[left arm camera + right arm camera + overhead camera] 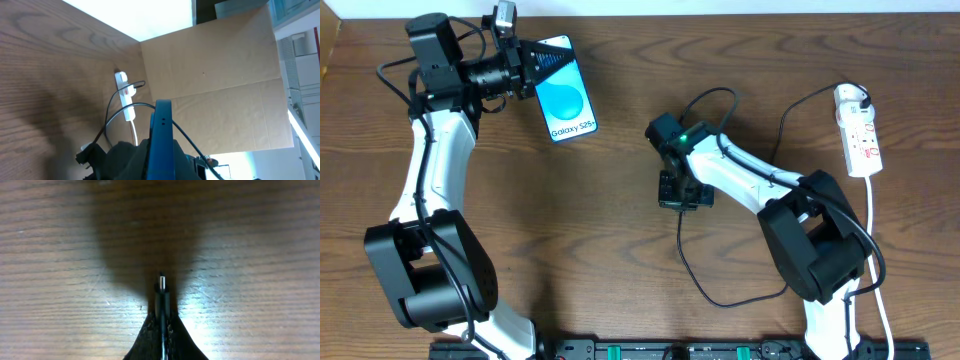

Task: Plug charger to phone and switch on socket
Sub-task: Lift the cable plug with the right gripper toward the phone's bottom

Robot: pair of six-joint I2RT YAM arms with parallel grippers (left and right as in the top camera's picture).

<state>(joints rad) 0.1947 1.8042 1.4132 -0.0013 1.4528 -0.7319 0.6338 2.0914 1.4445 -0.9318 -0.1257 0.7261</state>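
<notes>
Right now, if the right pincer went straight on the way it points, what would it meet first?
Probably the bare wooden table, with the charger tip held in the right pincer touching first; the gap is unclear.

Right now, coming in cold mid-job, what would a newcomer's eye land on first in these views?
The bright blue phone stands out first, clamped in the left gripper at the upper left of the overhead view. Near the centre, the right gripper is shut on the charger plug, its metal tip poking out ahead. The white power strip lies at the far right.
</notes>
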